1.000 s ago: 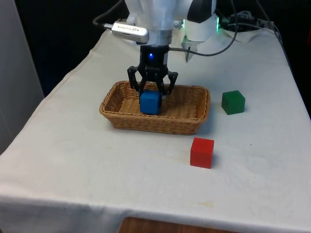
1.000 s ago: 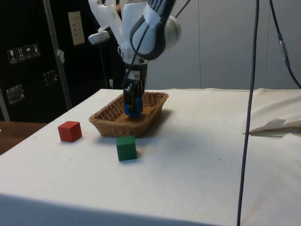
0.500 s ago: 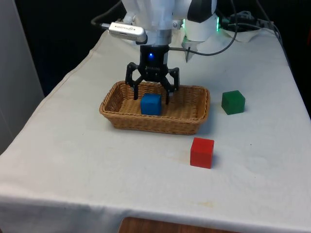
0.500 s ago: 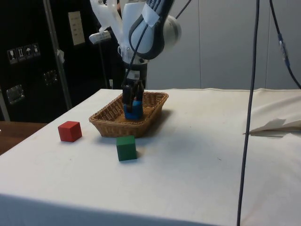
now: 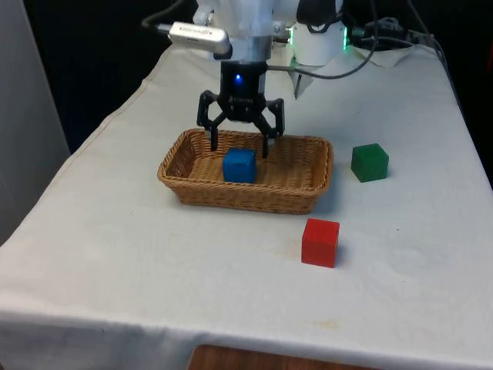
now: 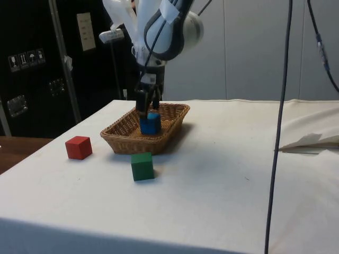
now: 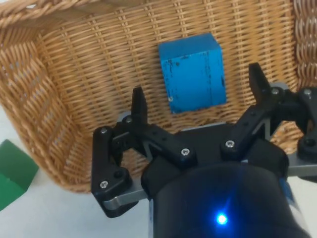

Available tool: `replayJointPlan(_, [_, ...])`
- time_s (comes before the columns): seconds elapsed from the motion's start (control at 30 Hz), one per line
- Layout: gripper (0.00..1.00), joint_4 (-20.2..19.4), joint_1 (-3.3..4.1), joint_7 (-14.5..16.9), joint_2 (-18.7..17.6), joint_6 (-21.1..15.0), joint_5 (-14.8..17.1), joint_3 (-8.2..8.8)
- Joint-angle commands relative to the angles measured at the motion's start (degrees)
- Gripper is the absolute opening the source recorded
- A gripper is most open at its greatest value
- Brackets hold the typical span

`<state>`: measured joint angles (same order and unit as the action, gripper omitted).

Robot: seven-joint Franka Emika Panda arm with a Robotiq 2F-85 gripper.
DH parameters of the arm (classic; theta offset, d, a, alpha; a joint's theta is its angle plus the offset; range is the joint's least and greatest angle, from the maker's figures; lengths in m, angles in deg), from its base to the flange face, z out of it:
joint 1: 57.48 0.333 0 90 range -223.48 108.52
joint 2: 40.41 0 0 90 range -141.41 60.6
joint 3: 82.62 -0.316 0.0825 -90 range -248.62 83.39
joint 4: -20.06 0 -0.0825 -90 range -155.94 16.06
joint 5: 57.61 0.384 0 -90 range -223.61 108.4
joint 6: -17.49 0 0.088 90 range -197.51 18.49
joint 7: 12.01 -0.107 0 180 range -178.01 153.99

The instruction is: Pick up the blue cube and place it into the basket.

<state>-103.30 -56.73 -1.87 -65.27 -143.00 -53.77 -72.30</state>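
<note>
The blue cube (image 5: 239,165) (image 6: 150,123) (image 7: 193,73) rests on the floor of the wicker basket (image 5: 192,187) (image 6: 122,141) (image 7: 69,79), free of the fingers. Just above it hangs my gripper (image 5: 239,146) (image 6: 148,101) (image 7: 196,94), open, with one finger on either side over the cube and nothing between them. The fingertips stand a little higher than the cube's top face.
A green cube (image 5: 370,162) (image 6: 142,165) (image 7: 12,171) sits on the cloth beside the basket on the front view's right. A red cube (image 5: 320,241) (image 6: 79,147) lies nearer the front edge. A fold of the tablecloth rises at the right of the side view.
The gripper has opened and let go of the blue cube, which now sits on the basket floor. The gripper has then risen a little above it.
</note>
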Motion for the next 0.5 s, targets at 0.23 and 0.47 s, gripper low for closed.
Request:
replayJointPlan(0.23, [1.00,-1.1,-0.11,0.2,3.5,1.9,0.1,-0.06])
replayJointPlan(0.47, [1.00,-1.3,0.00,0.0,5.4,3.2,0.0,0.06])
